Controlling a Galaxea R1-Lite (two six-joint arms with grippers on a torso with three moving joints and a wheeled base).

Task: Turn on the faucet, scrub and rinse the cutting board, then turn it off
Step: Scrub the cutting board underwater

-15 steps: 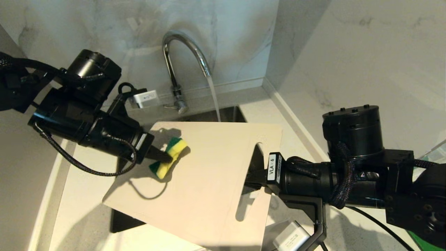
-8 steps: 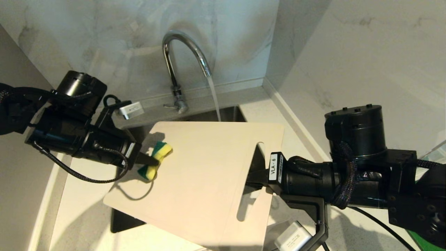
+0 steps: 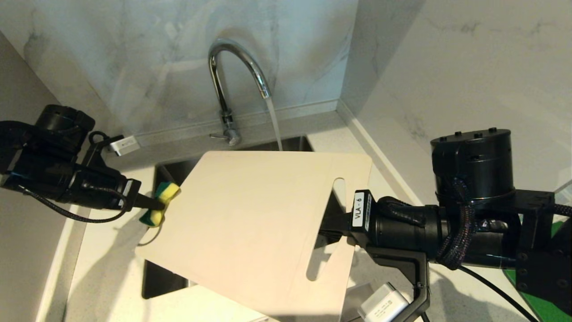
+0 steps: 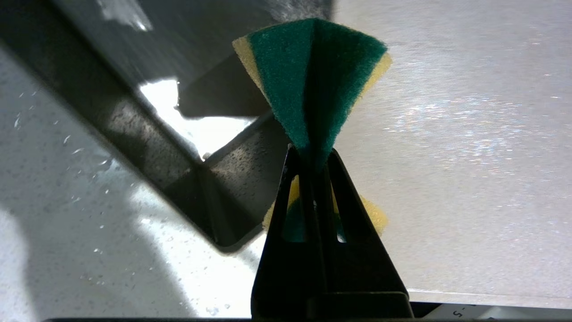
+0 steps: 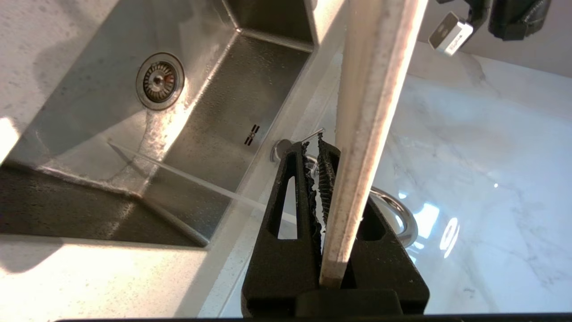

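Head view: left gripper pinched tight on a folded sponge just off the cutting board's left edge — right gripper clamped on the board's slotted end, holding it over the sink. Faucet behind — water running.

Cream-white cutting board — green-and-yellow sponge — chrome faucet.
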